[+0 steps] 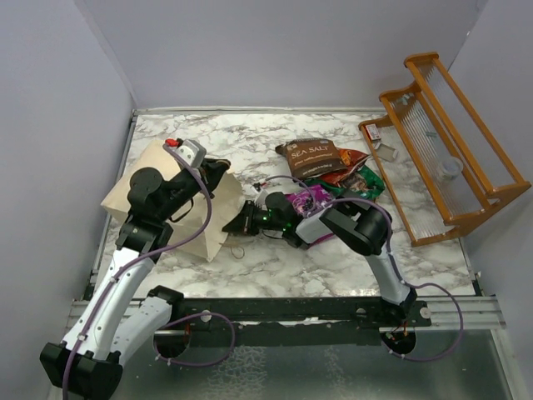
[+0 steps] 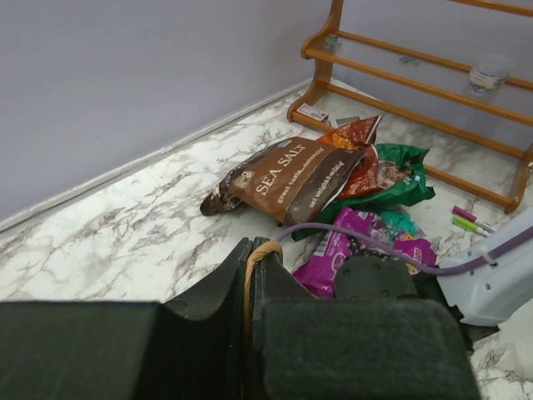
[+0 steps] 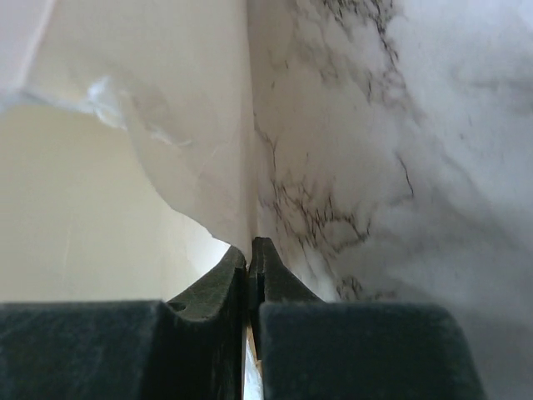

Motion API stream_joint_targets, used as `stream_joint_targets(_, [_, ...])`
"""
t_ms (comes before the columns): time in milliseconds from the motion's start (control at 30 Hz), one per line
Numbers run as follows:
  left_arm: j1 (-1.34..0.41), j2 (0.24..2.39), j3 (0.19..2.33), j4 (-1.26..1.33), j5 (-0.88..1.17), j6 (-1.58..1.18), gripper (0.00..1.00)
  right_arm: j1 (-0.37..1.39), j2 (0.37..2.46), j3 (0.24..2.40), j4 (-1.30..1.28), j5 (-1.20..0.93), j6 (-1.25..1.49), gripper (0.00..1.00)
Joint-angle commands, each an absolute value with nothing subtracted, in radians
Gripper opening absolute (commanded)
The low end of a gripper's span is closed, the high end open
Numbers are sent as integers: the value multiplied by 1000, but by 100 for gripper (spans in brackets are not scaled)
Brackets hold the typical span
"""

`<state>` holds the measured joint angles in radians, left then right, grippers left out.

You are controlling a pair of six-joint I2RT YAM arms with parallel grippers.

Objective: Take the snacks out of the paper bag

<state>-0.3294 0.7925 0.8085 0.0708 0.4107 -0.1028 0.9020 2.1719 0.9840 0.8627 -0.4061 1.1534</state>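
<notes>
The beige paper bag (image 1: 200,235) lies on its side at the left of the marble table. My left gripper (image 1: 218,172) is shut on the bag's twisted cord handle (image 2: 261,251), which is pinched between its fingers. My right gripper (image 1: 236,223) is shut on the thin paper edge of the bag (image 3: 125,167) at its mouth. The snacks lie outside the bag in a pile: the dark-brown Sea Salt bag (image 1: 310,153) (image 2: 291,179), an orange-red chip bag (image 1: 346,163) (image 2: 354,137), a green bag (image 1: 368,180) (image 2: 404,179) and a purple packet (image 1: 301,201) (image 2: 346,246). The bag's inside is partly visible.
A wooden rack (image 1: 454,146) stands at the right, with a clear plastic cup (image 1: 450,167) on it. Two thin marker pens (image 2: 470,220) lie beside the snacks. Grey walls close in the table at the back and on the left.
</notes>
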Motion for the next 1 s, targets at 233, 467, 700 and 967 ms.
stream_joint_targets(233, [-331, 836, 898, 24, 632, -69, 0, 905, 2280, 1142, 968, -382, 1170, 1])
stream_joint_targets(467, [-331, 752, 788, -2, 441, -80, 0, 898, 2262, 1082, 931, -377, 1169, 1])
stream_joint_targets(700, [-331, 689, 711, -5, 349, -82, 0, 885, 2260, 1046, 917, -353, 1140, 2])
stream_joint_targets(967, [-331, 511, 650, -55, 246, -38, 0, 868, 2167, 976, 861, -296, 999, 16])
